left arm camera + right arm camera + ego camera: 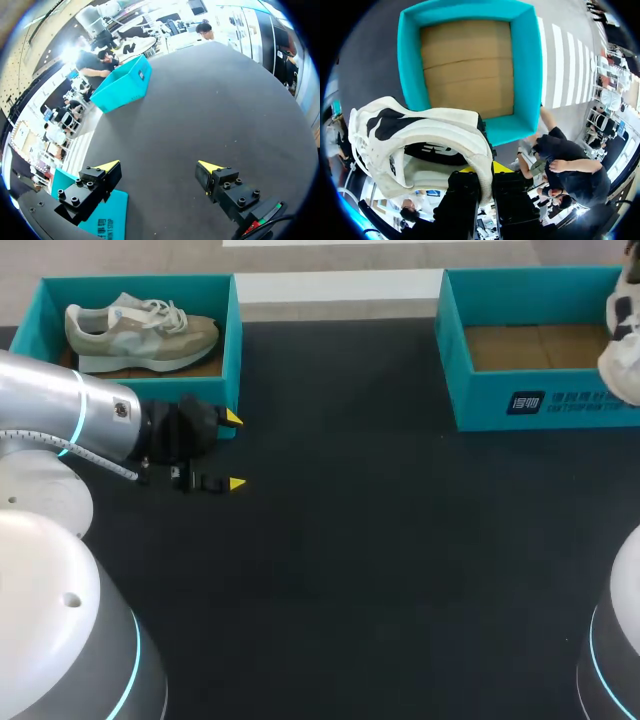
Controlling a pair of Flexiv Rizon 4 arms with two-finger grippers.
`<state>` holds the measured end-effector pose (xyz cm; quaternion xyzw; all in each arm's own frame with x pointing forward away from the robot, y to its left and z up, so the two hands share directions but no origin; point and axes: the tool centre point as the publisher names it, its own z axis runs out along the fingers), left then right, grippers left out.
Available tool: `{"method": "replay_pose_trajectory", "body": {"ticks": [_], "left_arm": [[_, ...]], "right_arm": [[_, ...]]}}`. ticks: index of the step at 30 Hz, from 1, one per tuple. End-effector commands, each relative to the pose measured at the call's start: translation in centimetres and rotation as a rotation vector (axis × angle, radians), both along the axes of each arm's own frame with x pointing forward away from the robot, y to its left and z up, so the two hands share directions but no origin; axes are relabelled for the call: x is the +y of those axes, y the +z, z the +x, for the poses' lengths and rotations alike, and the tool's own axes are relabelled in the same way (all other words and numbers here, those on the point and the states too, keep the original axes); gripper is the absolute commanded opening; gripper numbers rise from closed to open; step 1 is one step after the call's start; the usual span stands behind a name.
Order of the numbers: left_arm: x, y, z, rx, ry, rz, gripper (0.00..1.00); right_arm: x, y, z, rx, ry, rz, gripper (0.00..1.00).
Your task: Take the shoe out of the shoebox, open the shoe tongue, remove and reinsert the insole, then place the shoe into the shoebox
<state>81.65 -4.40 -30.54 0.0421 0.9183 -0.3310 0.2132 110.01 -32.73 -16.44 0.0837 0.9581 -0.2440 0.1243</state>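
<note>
White padded shoe (420, 135) tight in the clamp of right gripper (485, 175) over cardboard-floored teal shoebox (525, 75); left gripper (159, 166) wide apart.

Two shoes, two shoeboxes, one table (350, 560).
One beige shoe (140, 332) inside the left shoebox (233, 350), one white shoe (435, 125) (black patches) above the right shoebox (525, 75); both shoeboxes teal, both resting on the single black table.

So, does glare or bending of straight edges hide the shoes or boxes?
Head view: even light, no glare; the beige-and-grey sneaker in the left teal cardboard box is clear. Right wrist view: the empty teal box's walls look bowed; the white-and-black shoe is well lit.
</note>
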Motion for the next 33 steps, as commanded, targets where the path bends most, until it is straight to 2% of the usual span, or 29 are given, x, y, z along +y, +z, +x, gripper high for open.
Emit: {"method": "replay_pose_trajectory", "body": {"ticks": [1, 4, 8, 12, 13, 17, 33], "left_arm": [[0.0, 0.0, 0.0, 0.0, 0.0, 0.002, 1.0], [0.0, 0.0, 0.0, 0.0, 0.0, 0.002, 1.0], [0.0, 0.0, 0.0, 0.0, 0.0, 0.002, 1.0], [0.0, 0.0, 0.0, 0.0, 0.0, 0.002, 1.0], [0.0, 0.0, 0.0, 0.0, 0.0, 0.002, 1.0], [0.0, 0.0, 0.0, 0.0, 0.0, 0.002, 1.0], [0.0, 0.0, 0.0, 0.0, 0.0, 0.002, 1.0]], "right_arm": [[-1.5, -0.2, 1.2, 0.008, -0.076, 0.029, 0.0], [-2.1, 0.0, 0.9, -0.008, -0.211, 0.067, 0.0], [-2.9, -0.2, -0.1, -0.049, -0.535, 0.157, 0.0], [-3.3, -0.1, -2.0, -0.105, -0.907, 0.245, 0.0], [-3.1, 0.0, -2.3, -0.122, -0.929, 0.28, 0.0], [-3.1, 0.1, -3.2, -0.202, -1.188, 0.301, 0.0], [-3.1, 0.1, -3.2, -0.202, -1.188, 0.301, 0.0]]}}
